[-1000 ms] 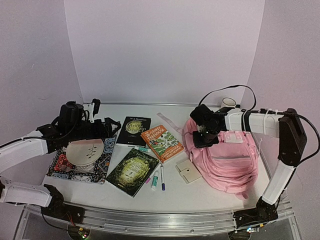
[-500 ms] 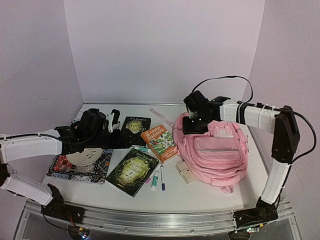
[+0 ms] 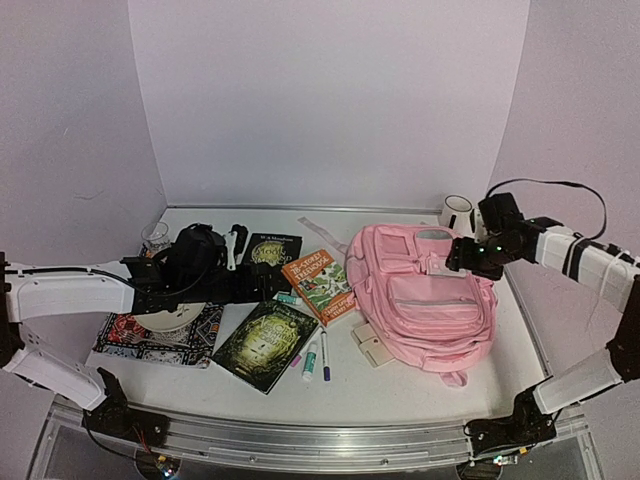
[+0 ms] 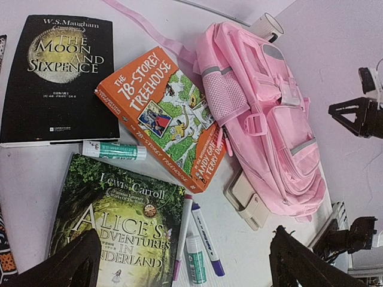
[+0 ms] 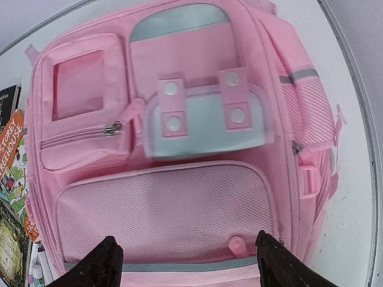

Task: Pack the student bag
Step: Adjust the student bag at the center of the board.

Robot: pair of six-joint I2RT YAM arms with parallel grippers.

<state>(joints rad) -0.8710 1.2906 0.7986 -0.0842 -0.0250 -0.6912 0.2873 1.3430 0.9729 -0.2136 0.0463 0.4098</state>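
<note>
Shifted rightward off the student bag (image 3: 425,300), the right end effector (image 5: 187,263) hovers over its right side, fingers spread, gripping nothing. One bag lies flat, pockets up, on the tabletop's (image 3: 420,385) right half. Left of it lie three books (image 3: 318,285) and four pens (image 3: 325,357). Above them hangs the left end effector (image 4: 182,266), spread wide.

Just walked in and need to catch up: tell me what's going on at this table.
The large soft pink fabric backpack lies front up on the white table. The right gripper hangs open over it, holding nothing. The left gripper, open and empty, hovers over three paperback books and some marker pens beside the bag, none packed yet.
</note>
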